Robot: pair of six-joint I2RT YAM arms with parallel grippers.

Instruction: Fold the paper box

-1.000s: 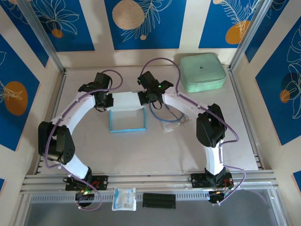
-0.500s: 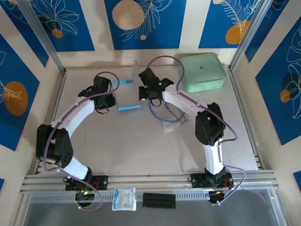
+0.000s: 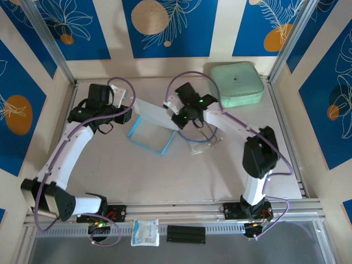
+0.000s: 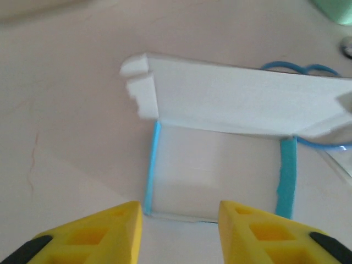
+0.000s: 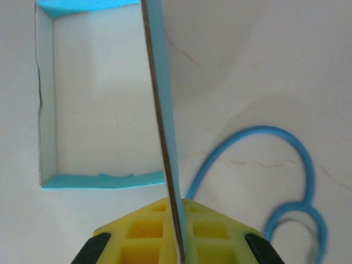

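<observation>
Pale tabletop [image 3: 181, 176]: the paper box [image 3: 148, 135] sits left of the mint-green case [image 3: 236, 83], lid flap pinched by the right gripper [image 5: 175, 213]. The left gripper [image 4: 179, 212] hangs spread beside it; a clean fold likely means swinging the flap squarely over its crease.
</observation>
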